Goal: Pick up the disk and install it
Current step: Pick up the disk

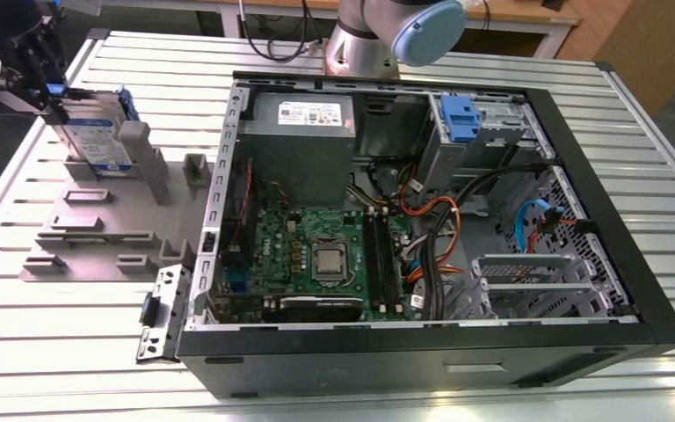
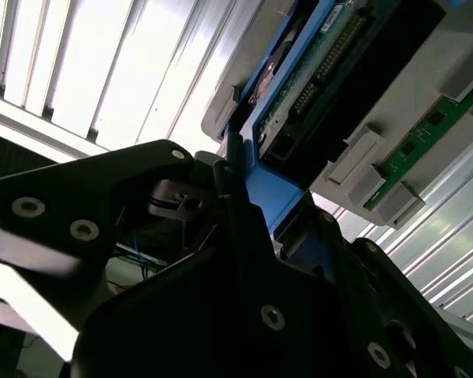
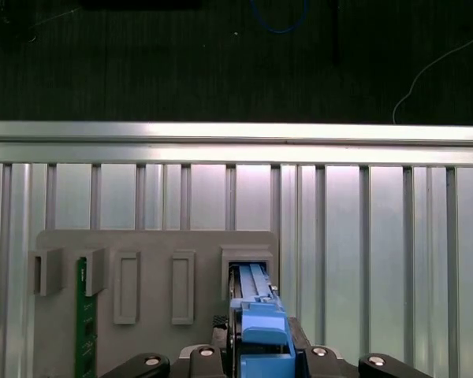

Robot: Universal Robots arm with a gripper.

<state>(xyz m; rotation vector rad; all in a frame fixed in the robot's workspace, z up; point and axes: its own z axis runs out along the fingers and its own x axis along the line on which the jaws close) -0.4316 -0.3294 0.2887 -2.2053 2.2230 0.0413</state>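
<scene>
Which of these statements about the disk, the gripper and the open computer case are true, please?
1. The disk stands upright in the grey holder. True.
2. The gripper is inside the computer case. False: it is at the disk, outside the case on the exterior view's left.
3. The case is open, showing its motherboard. True.
4. The disk is already installed in the case. False: it is in the holder.

Left of the computer case (image 1: 431, 347) in the exterior view, a grey holder (image 1: 91, 233) sits on the surface (image 1: 68, 352), the gripper (image 1: 42, 88) clamped on the upright disk (image 1: 91, 141) at its far corner; nearer slats lie bare. Cables (image 1: 438, 224) crowd the case's middle.
</scene>
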